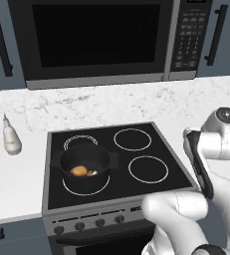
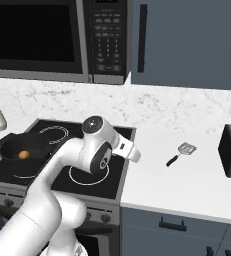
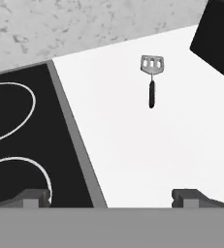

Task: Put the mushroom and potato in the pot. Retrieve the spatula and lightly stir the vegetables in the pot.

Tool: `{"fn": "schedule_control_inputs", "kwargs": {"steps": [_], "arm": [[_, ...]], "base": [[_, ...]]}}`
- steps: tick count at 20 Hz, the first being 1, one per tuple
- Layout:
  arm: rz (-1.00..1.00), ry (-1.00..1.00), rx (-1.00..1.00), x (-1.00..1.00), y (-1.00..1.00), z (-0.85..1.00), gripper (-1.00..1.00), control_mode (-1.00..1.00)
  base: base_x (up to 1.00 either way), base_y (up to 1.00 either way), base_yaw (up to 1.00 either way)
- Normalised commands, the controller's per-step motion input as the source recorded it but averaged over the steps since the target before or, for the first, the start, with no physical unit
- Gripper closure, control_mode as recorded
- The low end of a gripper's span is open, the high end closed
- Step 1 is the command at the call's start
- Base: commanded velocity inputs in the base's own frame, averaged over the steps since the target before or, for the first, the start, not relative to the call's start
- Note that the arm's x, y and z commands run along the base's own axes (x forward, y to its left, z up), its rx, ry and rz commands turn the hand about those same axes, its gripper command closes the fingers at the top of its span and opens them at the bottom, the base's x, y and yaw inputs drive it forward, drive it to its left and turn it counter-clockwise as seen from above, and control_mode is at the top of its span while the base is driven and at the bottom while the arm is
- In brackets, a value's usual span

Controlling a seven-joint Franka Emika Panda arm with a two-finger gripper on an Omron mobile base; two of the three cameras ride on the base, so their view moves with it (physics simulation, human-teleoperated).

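A: Which step is in hand?
B: Both vegetables lie in the pot (image 1: 85, 162), the potato (image 1: 78, 171) beside the mushroom (image 1: 92, 173). Now it is the spatula (image 3: 152, 80).
A: Where is it?
B: Flat on the white bench (image 3: 147, 145), right of the stove (image 1: 111, 164), well apart from the jaws, which are released and hold nothing.
A: Next?
B: I think reach over the handle, then close.
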Motion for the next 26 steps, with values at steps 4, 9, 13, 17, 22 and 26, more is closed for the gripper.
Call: {"fn": "schedule_control_inputs", "kwargs": {"steps": [4, 9, 13, 17, 22, 26], "arm": [[-0.11, 0.15, 0.15, 0.5, -1.0, -0.13, -1.0, -1.0], [0.01, 0.16, 0.03, 0.76, -0.93, -0.46, -1.0, -1.0], [0.08, 0.1, 0.0, 0.78, -0.64, -0.33, -1.0, -1.0], [0.05, 0.03, 0.0, 0.62, -0.49, -0.49, -1.0, -1.0], [0.01, 0.0, 0.0, 0.44, -0.42, -0.6, -1.0, -1.0], [0.0, 0.0, 0.0, 0.49, -0.31, -0.4, -1.0, -1.0]], "base": [[0.0, 0.0, 0.0], [0.0, 0.0, 0.0], [0.0, 0.0, 0.0], [0.0, 0.0, 0.0], [0.0, 0.0, 0.0], [0.0, 0.0, 0.0]]}}
